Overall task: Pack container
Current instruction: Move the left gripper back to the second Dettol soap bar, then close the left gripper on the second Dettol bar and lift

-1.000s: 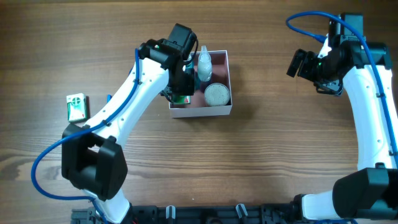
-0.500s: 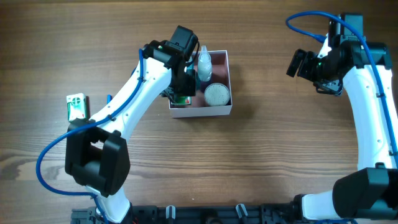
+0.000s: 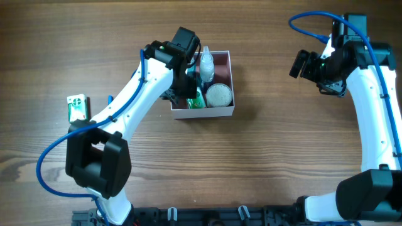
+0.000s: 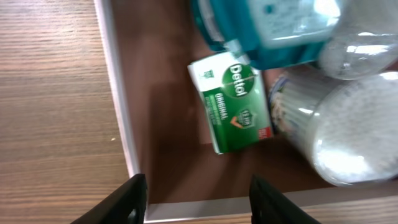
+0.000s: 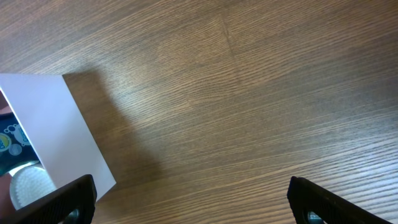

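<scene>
The container point(image 3: 221, 110) is a square white-walled box with a dusty-pink inside, at the middle of the table. In it lie a green Dettol packet point(image 3: 196, 99), a clear bottle point(image 3: 206, 63) and a round white-topped jar point(image 3: 219, 95). My left gripper point(image 3: 188, 83) hangs open and empty over the box's left side. In the left wrist view the gripper point(image 4: 200, 204) is just above the near wall point(image 4: 261, 200), with the packet point(image 4: 231, 102) lying flat on the floor beside a teal bottle point(image 4: 267, 31) and the jar point(image 4: 351, 134). My right gripper point(image 3: 306, 64) is open, far to the right.
A second green-and-white packet point(image 3: 76, 107) lies on the wooden table at the far left. The right wrist view shows bare wood, the open right gripper point(image 5: 199, 202) and the container's white outer wall point(image 5: 50, 124) at the left edge.
The green packet was under my left gripper's fingers; now it lies free on the container floor, slightly to the right. The right arm has not moved.
</scene>
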`<action>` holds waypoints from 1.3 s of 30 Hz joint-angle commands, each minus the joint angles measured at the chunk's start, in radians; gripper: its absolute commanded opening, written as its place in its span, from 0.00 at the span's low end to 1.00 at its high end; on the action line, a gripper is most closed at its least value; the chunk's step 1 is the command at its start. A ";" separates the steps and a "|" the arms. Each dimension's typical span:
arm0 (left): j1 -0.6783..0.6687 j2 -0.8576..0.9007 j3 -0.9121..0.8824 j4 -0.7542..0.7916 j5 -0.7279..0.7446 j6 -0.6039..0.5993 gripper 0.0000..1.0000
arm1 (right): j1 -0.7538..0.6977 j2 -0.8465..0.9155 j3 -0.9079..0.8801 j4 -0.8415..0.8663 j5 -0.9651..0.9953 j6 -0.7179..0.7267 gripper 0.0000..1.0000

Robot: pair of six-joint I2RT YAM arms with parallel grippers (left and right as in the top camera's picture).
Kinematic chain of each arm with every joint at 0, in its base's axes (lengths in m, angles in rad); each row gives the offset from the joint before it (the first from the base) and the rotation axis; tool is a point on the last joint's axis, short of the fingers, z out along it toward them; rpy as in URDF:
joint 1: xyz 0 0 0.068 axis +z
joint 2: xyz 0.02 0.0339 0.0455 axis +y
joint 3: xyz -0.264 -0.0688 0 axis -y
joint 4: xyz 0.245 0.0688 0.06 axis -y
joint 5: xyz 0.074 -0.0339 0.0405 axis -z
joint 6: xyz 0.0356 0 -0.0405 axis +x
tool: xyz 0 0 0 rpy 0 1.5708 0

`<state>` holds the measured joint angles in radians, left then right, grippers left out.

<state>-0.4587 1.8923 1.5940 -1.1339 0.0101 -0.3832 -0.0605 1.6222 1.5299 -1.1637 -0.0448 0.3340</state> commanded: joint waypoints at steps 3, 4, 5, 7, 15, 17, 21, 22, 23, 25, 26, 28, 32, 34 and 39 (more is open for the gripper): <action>0.062 -0.164 -0.004 -0.027 -0.161 -0.044 0.63 | 0.001 0.011 -0.001 0.003 -0.009 -0.020 1.00; 0.082 -0.198 -0.004 -0.035 -0.174 -0.044 0.66 | 0.001 0.011 -0.001 0.003 -0.009 -0.020 1.00; 0.109 -0.232 -0.004 -0.043 -0.181 -0.043 0.74 | 0.001 0.011 -0.001 0.003 -0.009 -0.020 1.00; 0.198 -0.301 -0.005 -0.064 -0.180 -0.029 0.82 | 0.001 0.011 -0.001 0.003 -0.009 -0.020 1.00; 0.668 -0.349 -0.035 -0.083 -0.138 0.047 0.87 | 0.001 0.011 -0.001 0.003 -0.009 -0.020 1.00; 0.760 -0.336 -0.081 -0.060 -0.134 0.082 0.87 | 0.001 0.011 -0.001 0.003 -0.009 -0.020 1.00; 0.880 -0.288 -0.203 0.045 -0.130 0.187 0.93 | 0.001 0.011 -0.001 0.005 -0.009 -0.019 1.00; 0.893 -0.274 -0.225 0.069 -0.126 0.216 0.95 | 0.001 0.011 -0.001 0.006 -0.010 -0.019 1.00; 0.906 -0.250 -0.253 0.101 -0.117 0.249 0.98 | 0.001 0.011 -0.001 0.008 -0.010 -0.019 1.00; 0.911 -0.203 -0.272 0.140 -0.075 0.280 0.99 | 0.001 0.011 -0.001 0.008 -0.010 -0.019 1.00; 0.909 -0.177 -0.272 0.155 -0.052 0.303 0.99 | 0.001 0.011 -0.001 0.007 -0.010 -0.020 1.00; 0.900 -0.130 -0.272 0.188 -0.045 0.332 1.00 | 0.001 0.011 -0.001 0.007 -0.009 -0.020 1.00; 0.898 -0.048 -0.272 0.251 -0.045 0.390 1.00 | 0.001 0.011 -0.001 0.007 -0.009 -0.020 1.00; 0.900 -0.011 -0.272 0.275 -0.045 0.407 1.00 | 0.001 0.011 -0.001 0.007 -0.009 -0.021 1.00; 0.900 0.065 -0.272 0.325 -0.038 0.483 1.00 | 0.001 0.011 -0.001 0.008 -0.009 -0.020 1.00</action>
<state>0.4423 1.9121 1.3266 -0.8345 -0.0536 0.0074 -0.0605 1.6222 1.5299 -1.1599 -0.0448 0.3267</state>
